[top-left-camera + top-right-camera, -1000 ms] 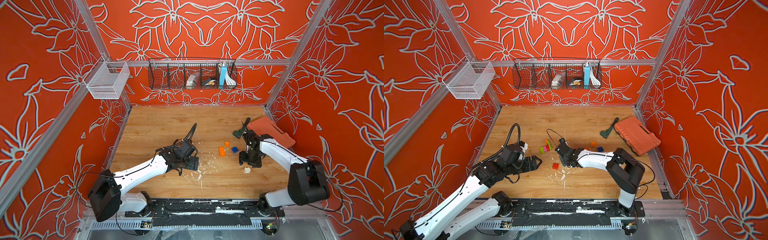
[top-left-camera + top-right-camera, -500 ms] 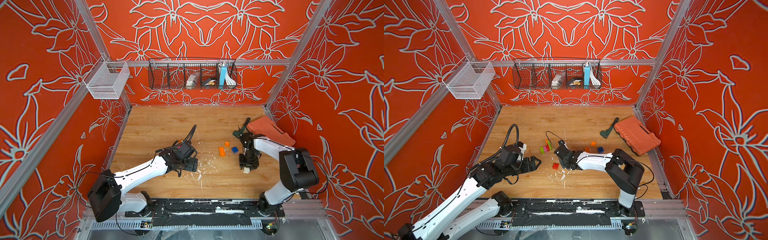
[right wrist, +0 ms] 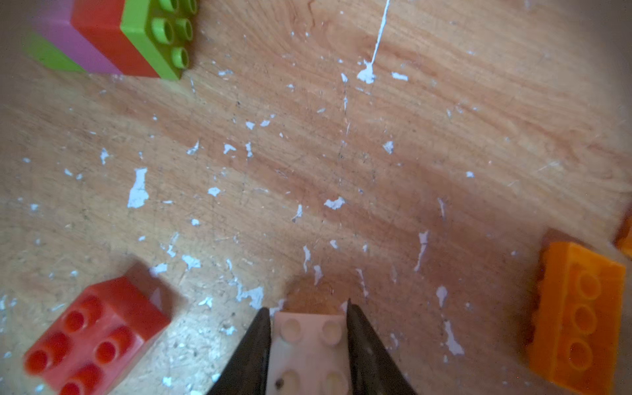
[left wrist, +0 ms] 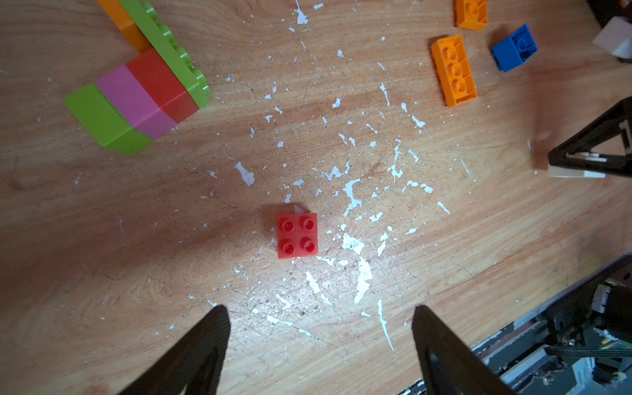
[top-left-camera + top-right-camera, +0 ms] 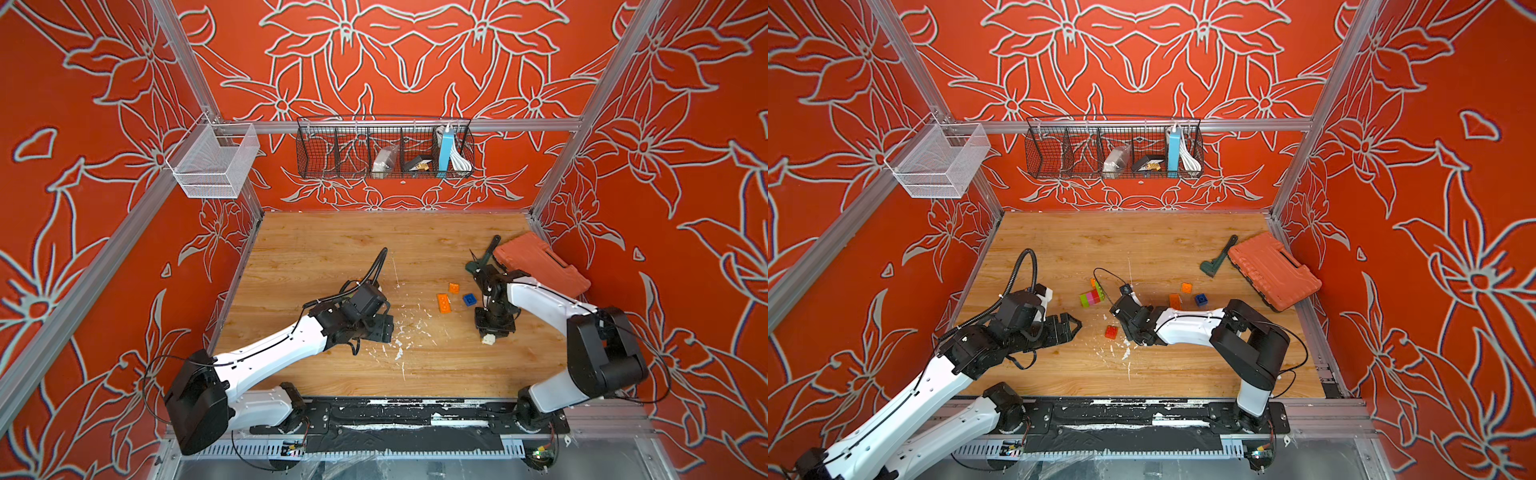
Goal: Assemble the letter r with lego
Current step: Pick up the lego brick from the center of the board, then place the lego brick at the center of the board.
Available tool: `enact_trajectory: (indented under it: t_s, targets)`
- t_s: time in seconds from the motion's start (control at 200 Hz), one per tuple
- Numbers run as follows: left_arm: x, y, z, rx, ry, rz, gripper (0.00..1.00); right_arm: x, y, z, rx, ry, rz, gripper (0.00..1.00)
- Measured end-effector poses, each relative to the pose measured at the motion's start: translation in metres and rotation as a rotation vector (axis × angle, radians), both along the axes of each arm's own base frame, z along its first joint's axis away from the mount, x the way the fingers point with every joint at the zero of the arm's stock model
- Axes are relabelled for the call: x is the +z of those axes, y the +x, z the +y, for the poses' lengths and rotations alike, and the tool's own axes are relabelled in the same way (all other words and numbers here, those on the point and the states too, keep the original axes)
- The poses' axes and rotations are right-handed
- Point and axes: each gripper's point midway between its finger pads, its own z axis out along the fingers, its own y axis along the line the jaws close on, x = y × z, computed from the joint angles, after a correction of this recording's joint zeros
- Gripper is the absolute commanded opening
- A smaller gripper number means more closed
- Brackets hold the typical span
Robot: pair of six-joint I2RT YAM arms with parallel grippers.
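Right gripper [image 3: 306,306] pinches the white brick [image 3: 309,352] across its flat sides; light, stiff, slick plastic, I'd guess. Left gripper [image 4: 318,307] hangs apart near the red brick [image 4: 297,235].

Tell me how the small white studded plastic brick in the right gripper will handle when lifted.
The small white studded plastic brick looks rigid, so it should keep its shape. The right gripper clamps its flat sides squarely, so it probably will not roll, though smooth plastic might slip. Being small, it is probably light.
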Motion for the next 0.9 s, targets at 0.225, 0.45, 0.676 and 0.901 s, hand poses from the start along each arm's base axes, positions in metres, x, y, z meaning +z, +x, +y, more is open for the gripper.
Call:
enact_trajectory:
  t_s: [0.225, 0.45, 0.676, 0.901]
  targets:
    - [0.016, 0.006, 0.03, 0.115, -0.072, -0.035, 0.85, 0.026, 0.016, 0.079, 0.259, 0.051, -0.2, 0.2]
    - [0.034, 0.001, 0.068, 0.238, -0.155, -0.059, 0.86, 0.049, 0.034, 0.153, 0.433, 0.146, -0.448, 0.21]
    - [0.039, -0.014, 0.076, 0.256, -0.179, -0.033, 0.86, 0.055, 0.058, 0.195, 0.486, 0.195, -0.615, 0.24]
    - [0.039, -0.025, 0.078, 0.264, -0.202, -0.002, 0.87, 0.03, 0.067, 0.223, 0.525, 0.169, -0.663, 0.24]
